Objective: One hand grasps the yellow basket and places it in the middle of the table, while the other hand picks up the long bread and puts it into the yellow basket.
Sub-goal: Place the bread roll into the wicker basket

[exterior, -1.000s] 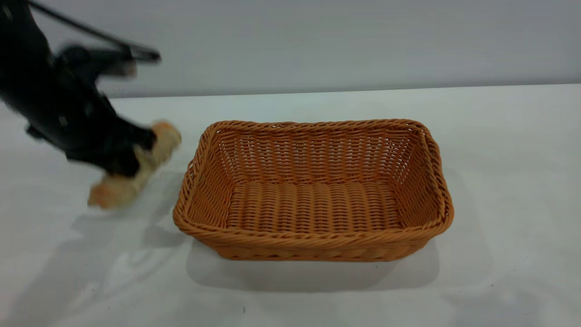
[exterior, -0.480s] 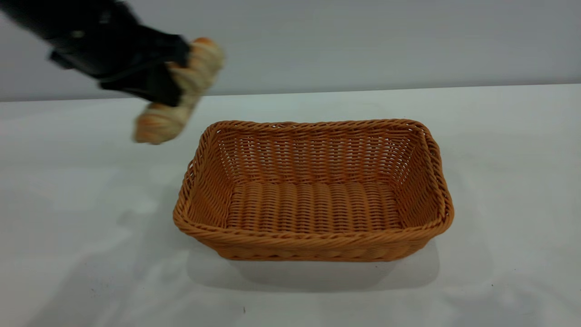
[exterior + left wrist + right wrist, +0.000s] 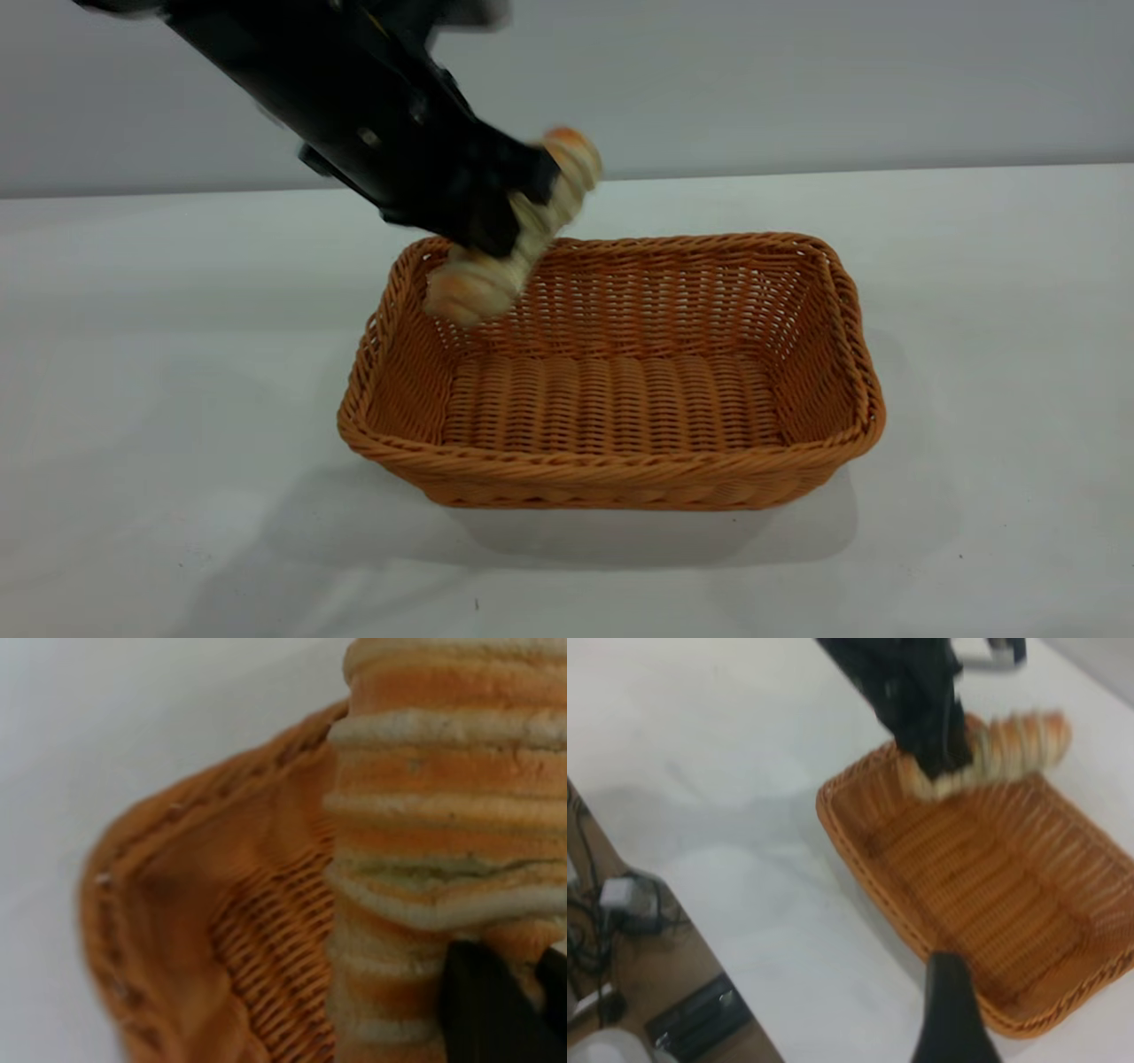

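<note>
The yellow basket (image 3: 611,470) stands upright and empty in the middle of the white table (image 3: 159,372). My left gripper (image 3: 512,221) is shut on the long bread (image 3: 474,285) and holds it tilted in the air over the basket's far left corner, one end dipping below the rim line. In the left wrist view the striped bread (image 3: 425,815) fills the right part of the frame over the basket's corner (image 3: 177,904). The right wrist view looks down from high up on the basket (image 3: 864,846), the bread (image 3: 1010,744) and the left arm (image 3: 912,691). My right gripper (image 3: 950,1014) shows there only in part and is out of the exterior view.
A grey wall (image 3: 797,80) runs behind the table. In the right wrist view the table's edge drops off to a brown floor with cables and devices (image 3: 629,904). White tabletop lies on both sides of the basket.
My left gripper has carried the bread up from the table at the left and rightward, and now holds it over the basket's far left corner. The basket has not moved.
</note>
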Tool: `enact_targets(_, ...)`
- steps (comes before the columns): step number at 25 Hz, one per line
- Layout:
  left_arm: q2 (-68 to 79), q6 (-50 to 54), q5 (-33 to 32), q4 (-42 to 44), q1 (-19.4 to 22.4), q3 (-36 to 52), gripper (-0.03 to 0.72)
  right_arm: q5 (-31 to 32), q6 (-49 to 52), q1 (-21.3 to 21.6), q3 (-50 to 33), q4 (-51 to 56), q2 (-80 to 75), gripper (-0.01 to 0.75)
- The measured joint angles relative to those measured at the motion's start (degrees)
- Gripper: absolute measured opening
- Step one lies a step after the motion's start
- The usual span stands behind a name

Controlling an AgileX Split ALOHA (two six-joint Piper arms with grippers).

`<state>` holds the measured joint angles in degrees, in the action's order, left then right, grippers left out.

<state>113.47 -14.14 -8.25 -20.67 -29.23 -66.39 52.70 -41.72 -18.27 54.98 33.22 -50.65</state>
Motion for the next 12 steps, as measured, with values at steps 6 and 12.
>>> enact_targets(6, 5.8, -0.6, 0.3, 0.0, -2.2, -2.9, 0.076, 1.4, 2.0, 0.0, 0.0, 0.0, 6.7, 0.558)
enact_targets(12, 6.2, -5.9, 2.9, 0.0, -2.4, -3.2, 0.328, 4.0, 2.8, 0.0, 0.0, -0.6, 8.5, 0.558)
